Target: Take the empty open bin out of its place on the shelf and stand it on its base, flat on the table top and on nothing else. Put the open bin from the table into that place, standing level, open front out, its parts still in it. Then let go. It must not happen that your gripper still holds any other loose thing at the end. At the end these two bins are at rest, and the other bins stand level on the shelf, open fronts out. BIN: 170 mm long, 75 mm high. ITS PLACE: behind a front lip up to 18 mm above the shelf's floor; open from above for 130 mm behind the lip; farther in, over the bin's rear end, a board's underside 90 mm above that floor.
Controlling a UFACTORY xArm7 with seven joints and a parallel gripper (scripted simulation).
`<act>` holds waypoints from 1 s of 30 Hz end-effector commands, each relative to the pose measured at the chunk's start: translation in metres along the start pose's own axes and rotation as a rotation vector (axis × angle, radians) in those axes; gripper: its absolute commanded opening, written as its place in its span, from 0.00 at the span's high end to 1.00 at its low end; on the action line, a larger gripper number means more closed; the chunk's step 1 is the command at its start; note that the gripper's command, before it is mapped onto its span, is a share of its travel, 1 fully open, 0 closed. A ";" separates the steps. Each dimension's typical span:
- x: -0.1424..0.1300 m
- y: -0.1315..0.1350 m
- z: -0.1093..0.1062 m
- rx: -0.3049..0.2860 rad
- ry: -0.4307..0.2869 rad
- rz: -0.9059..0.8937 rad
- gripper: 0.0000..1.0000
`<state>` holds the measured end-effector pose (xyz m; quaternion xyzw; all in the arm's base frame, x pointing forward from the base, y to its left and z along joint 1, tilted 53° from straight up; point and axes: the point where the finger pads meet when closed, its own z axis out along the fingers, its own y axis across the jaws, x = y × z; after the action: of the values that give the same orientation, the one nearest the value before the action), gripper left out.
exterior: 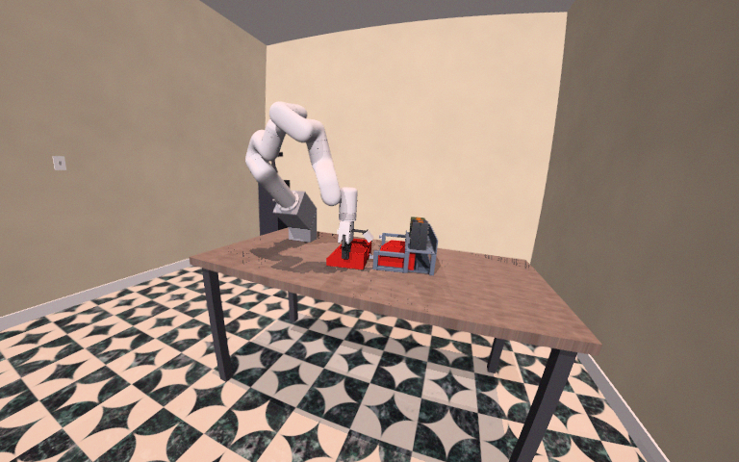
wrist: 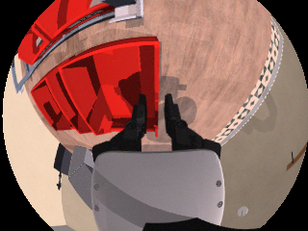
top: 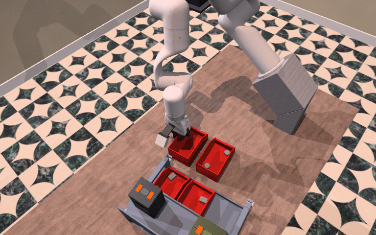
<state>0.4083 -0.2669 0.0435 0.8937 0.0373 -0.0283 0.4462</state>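
Observation:
The empty red bin [top: 180, 157] [exterior: 356, 261] [wrist: 111, 63] stands on the table top. My gripper [top: 184, 135] [exterior: 345, 254] [wrist: 155, 102] is partly open at its side wall. In the wrist view one finger is on the inner side of that wall and the other outside, with gaps beside the wall. The other table bin [top: 207, 173] stands beside it and holds two round grey parts. The blue-grey shelf [top: 244, 217] [exterior: 389, 269] has a bare place [top: 225, 207] at its right end in the top view.
Two red bins, a left one [top: 166, 187] and a middle one [top: 191, 203], sit on the shelf, each with a grey block inside. A black box [top: 145, 200] [exterior: 418, 234] and an olive box [top: 209, 225] stand at the shelf's far side from the arm.

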 end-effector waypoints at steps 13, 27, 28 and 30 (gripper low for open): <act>0.001 0.000 -0.016 0.000 0.003 -0.001 0.74; 0.001 0.000 -0.037 0.000 0.003 -0.001 0.74; 0.001 0.000 -0.039 0.000 0.003 -0.001 0.74; 0.001 0.000 -0.042 0.000 0.003 -0.001 0.74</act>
<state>0.4089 -0.2388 0.0645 0.8938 0.0373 -0.0283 0.4461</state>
